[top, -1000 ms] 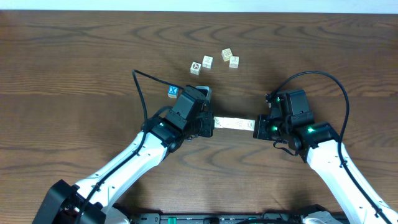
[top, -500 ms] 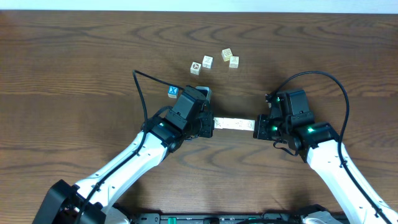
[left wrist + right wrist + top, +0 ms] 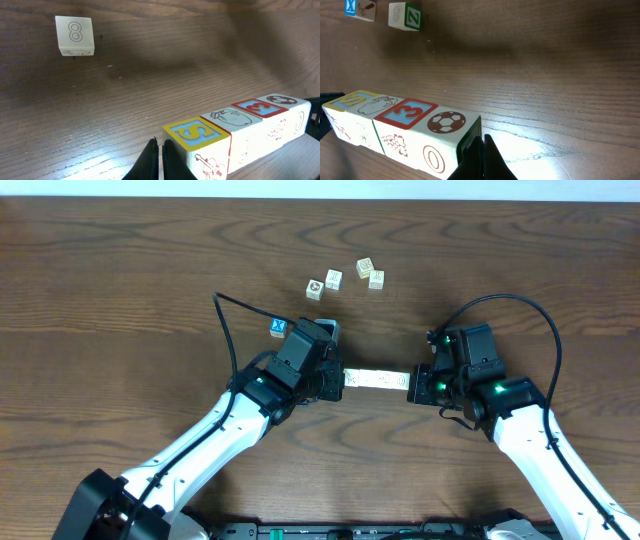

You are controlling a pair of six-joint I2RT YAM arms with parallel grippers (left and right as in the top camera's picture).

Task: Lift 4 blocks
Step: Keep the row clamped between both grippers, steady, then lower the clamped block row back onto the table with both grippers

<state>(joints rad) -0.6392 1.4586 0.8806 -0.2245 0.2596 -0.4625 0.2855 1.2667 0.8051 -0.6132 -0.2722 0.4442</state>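
Plainly, the left tool [image 3: 160, 146] has its fingers pressed together, and their joined tip pushes against the yellow S end of the four blocks [image 3: 240, 127]. The right tool [image 3: 482, 142] is pressed together the same way and butts the soccer-ball end of that row. The blocks sit end to end in one straight line between the two tools, near the middle of the table [image 3: 120, 280]: yellow S, a line drawing, red 3, then the ball.

Compared with a second ago, nothing has shifted: arms, row and the four loose cubes [image 3: 333, 279] further back lie as they did.

From overhead the wrist bodies cover both fingertips and the ends of the row. The row hangs well above the wood. A cube printed 8 [image 3: 75, 35] lies well apart. In the right wrist view a blue-marked cube [image 3: 357, 7] is cut off by the top edge, beside a green Z cube [image 3: 406, 15].
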